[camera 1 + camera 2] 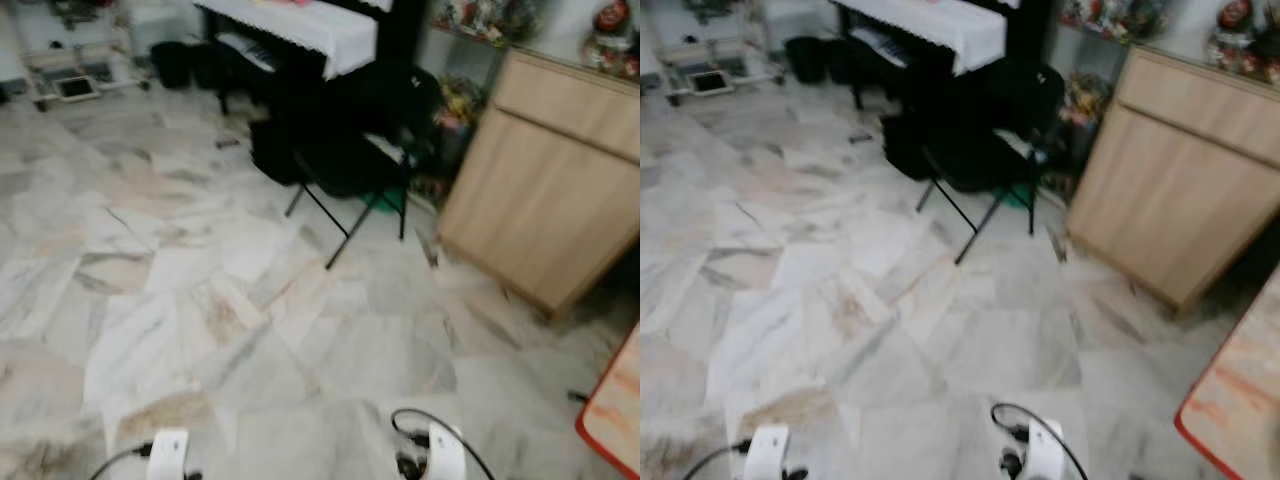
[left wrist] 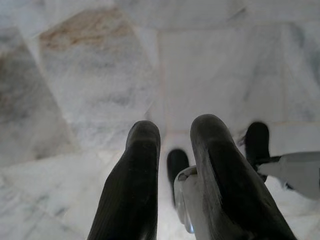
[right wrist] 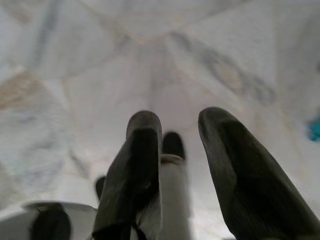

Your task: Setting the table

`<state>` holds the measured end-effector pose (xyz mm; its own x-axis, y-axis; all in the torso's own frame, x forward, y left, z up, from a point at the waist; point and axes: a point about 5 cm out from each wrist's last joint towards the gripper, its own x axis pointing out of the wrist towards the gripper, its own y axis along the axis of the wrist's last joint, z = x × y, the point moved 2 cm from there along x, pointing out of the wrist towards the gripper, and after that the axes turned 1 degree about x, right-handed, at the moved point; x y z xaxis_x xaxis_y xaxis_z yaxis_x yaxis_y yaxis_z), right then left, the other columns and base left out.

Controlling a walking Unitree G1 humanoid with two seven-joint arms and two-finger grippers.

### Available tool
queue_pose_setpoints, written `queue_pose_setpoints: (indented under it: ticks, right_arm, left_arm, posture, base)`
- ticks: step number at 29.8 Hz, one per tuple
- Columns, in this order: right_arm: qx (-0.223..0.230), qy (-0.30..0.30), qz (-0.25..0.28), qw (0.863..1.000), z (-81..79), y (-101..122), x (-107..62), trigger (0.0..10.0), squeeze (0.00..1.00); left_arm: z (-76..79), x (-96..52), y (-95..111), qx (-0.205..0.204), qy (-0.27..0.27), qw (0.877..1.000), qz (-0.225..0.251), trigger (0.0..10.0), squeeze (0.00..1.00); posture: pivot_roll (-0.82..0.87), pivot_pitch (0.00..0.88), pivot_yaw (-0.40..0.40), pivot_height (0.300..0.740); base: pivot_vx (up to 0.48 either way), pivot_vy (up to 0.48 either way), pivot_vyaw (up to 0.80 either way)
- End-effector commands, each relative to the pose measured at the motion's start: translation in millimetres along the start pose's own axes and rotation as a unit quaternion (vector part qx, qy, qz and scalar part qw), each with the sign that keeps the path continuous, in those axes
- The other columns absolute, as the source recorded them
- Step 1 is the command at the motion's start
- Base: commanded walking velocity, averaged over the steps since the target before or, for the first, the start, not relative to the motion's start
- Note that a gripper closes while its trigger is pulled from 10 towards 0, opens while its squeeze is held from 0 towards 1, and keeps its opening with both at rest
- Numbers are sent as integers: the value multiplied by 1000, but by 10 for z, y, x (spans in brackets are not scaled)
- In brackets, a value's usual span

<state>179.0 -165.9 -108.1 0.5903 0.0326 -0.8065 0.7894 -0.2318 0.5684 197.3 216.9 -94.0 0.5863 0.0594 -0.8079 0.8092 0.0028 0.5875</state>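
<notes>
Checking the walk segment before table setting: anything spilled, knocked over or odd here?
Nothing stands out. The grey-veined marble floor shows no spill, the black folding chair stands upright beside the light wooden cabinet, and both arms hang low.

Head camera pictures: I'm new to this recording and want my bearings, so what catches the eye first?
A broad marble-tiled floor spreads ahead. Straight ahead at the far side stands a black folding chair before a dark piano with a white cloth. A light wooden cabinet stands to the right, and a red-edged table corner juts in at the near right.
</notes>
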Motion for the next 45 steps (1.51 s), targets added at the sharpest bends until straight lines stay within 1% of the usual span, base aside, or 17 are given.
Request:
queue_pose_setpoints:
  ticks: [1,40,45]
  right_arm:
    - [-3,5,0,1000,-46,1,6,10000,0]
    - [-14,10,-9,1000,-55,-33,3,10000,0]
    - [-14,8,-10,1000,-19,-39,-4,10000,0]
  left_arm:
    - [-26,-20,-112,1,2,1000,-17,10000,0]
    - [27,-9,-84,0,-3,1000,-14,10000,0]
    - [31,-8,-87,2,-3,1000,-15,10000,0]
  posture:
    - [116,0,-29,740]
    - [108,0,-29,740]
    - [105,0,-28,740]
  base:
    - [0,0,-656]
    - [0,0,-659]
    - [0,0,-658]
